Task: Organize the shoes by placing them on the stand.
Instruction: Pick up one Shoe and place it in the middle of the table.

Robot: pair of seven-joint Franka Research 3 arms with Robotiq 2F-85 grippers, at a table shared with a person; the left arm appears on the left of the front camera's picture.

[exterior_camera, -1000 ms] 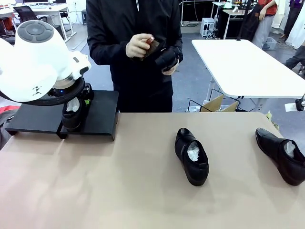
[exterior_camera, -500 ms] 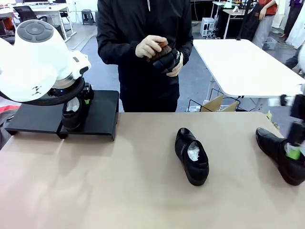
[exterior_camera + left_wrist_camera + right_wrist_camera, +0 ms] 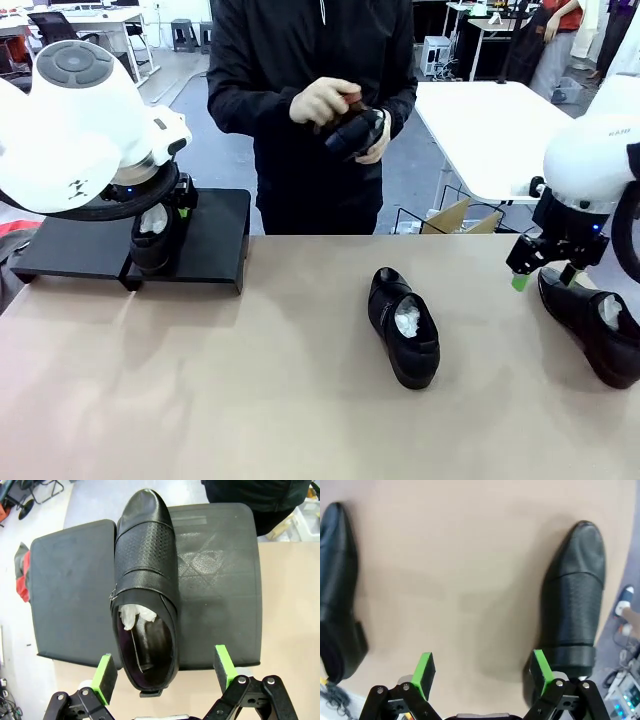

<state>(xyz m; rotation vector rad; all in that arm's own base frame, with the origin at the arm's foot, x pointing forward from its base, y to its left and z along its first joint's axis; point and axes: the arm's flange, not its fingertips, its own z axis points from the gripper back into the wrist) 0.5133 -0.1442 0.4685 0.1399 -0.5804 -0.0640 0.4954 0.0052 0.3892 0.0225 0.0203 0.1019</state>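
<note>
One black shoe point(image 3: 152, 240) stands on the black stand point(image 3: 215, 235), toe pointing away. My left gripper point(image 3: 165, 672) hangs open over its heel point(image 3: 145, 650), green pads on either side and not touching; the stand's top point(image 3: 220, 580) lies around it. A second shoe point(image 3: 405, 325) lies mid-table. A third shoe point(image 3: 595, 325) lies at the right edge, with my right gripper point(image 3: 530, 268) open just above its toe. In the right wrist view the open right gripper point(image 3: 482, 667) hovers over bare table between one shoe point(image 3: 575, 605) and another point(image 3: 337, 590). The person holds another shoe point(image 3: 352, 130) in one hand and a brush in the other.
The person stands at the table's far side, behind the middle. A white table point(image 3: 490, 130) stands farther back on the right. The tan tabletop point(image 3: 250, 380) is bare in front. My left arm's large white body point(image 3: 80, 130) looms over the stand.
My right arm has come in from the right and now hangs over the right shoe's toe. The person has shifted slightly right, still handling the shoe. The left arm has not moved.
</note>
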